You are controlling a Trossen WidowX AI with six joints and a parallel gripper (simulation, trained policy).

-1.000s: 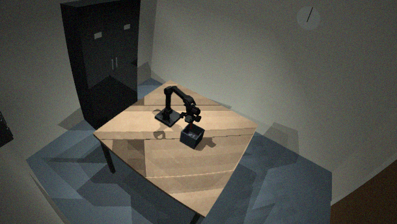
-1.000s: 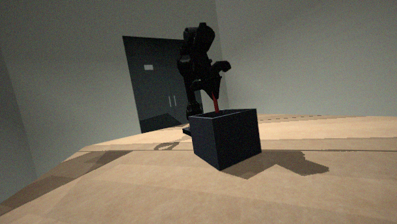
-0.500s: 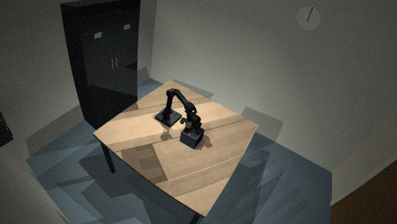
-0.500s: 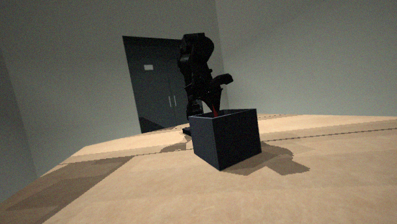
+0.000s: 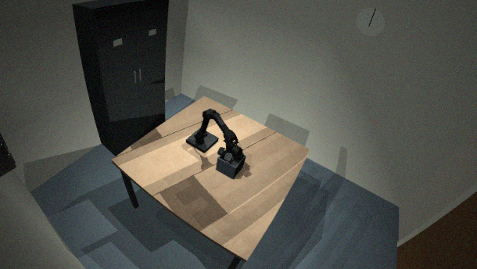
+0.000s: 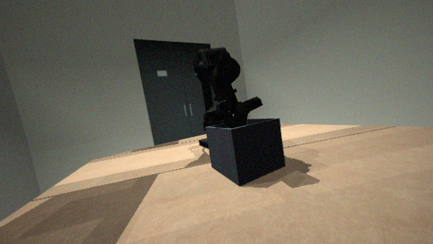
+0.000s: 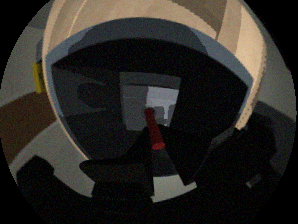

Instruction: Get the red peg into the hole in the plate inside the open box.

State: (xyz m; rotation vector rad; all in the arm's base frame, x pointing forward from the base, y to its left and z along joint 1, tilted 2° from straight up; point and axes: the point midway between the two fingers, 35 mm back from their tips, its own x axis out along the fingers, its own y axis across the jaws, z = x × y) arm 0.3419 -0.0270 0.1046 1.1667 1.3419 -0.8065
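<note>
Box: the open dark box (image 5: 226, 167) (image 6: 259, 152) (image 7: 140, 29) stood upright on the table (image 5: 258, 195) (image 6: 184, 213) (image 7: 110, 12), near and to the right of the arm's base plate (image 5: 205, 148) (image 6: 203, 142) in the top view.
Arm: the black arm (image 5: 221, 122) (image 6: 218, 71) rose from that base, arched over and came down at the box.
Claw: the claw (image 5: 231, 155) (image 6: 239, 120) (image 7: 152, 128) reached into the box's opening, its fingers narrowed onto the red peg.
Peg: the red peg (image 7: 155, 132) was held inside the box's outline in the wrist view, its bright end near the camera, its other end toward the bottom; the exterior view hid it behind the box walls.
Plate: the pale square plate (image 7: 135, 100) showed at the bottom, partly lit, partly shaded.
Fit: whether the peg's lower end was over the hole or in it could not be told.
Cabinet: a dark cabinet (image 5: 130, 90) (image 6: 167, 99) stood beyond the table, at far left.

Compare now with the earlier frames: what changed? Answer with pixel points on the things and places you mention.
The end effector (image 7: 152, 128) came down, lowering the red peg (image 7: 155, 131) into the open box (image 5: 230, 167) (image 6: 259, 152) (image 7: 70, 100); the exterior view no longer shows the peg. Nothing was let go. Box and arm's base plate (image 5: 205, 148) stayed put.
</note>
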